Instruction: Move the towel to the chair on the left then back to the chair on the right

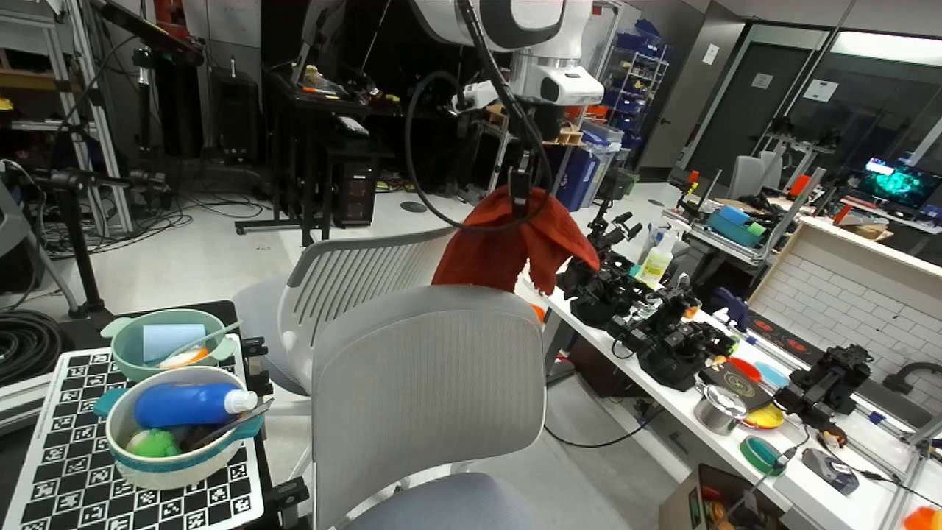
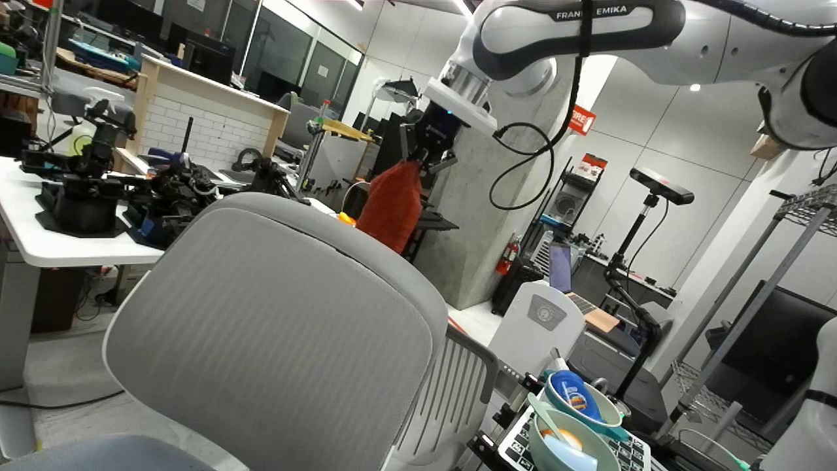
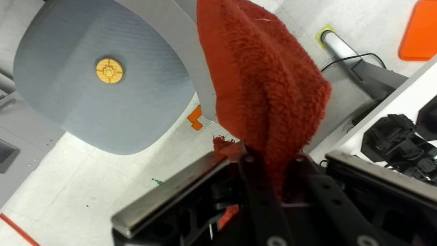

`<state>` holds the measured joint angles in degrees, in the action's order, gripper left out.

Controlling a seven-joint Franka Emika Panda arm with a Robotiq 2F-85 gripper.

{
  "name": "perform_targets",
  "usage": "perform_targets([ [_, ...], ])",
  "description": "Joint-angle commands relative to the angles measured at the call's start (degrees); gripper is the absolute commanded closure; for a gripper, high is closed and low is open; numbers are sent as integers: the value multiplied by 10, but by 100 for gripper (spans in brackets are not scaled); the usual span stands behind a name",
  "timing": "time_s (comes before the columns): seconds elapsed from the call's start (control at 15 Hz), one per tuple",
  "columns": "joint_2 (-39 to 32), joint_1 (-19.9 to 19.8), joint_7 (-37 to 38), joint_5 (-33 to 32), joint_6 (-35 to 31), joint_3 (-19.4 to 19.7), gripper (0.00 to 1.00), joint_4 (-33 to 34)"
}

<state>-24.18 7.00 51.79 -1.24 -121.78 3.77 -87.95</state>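
The claw is pinched tight on a red towel, gripping it near its top, and the cloth hangs in loose folds below. The towel is up in the air outside the long edge of the white table; the wrist view shows floor under part of it. Two chairs stand just beside it and close to each other: a gray chair and a slatted chair. In both exterior views the chair in front hides the towel's lower end, so whether it touches either chair cannot be told. In the wrist view a yellow disc lies on a chair seat.

On the table, small black robot arms stand at one corner and along the long edge. A metal pot sits near that same edge, well apart from the corner. On the other side of the chairs from the table, a white bowl and a green bowl rest on a checkered board; a blue bottle lies in the white bowl.
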Motion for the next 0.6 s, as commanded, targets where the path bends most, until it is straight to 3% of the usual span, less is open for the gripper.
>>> perform_targets([
  [0.0,85,5,17,-21,-60,3,97,-142],
  [0.53,202,-1,47,-64,-144,-9,97,-363],
])
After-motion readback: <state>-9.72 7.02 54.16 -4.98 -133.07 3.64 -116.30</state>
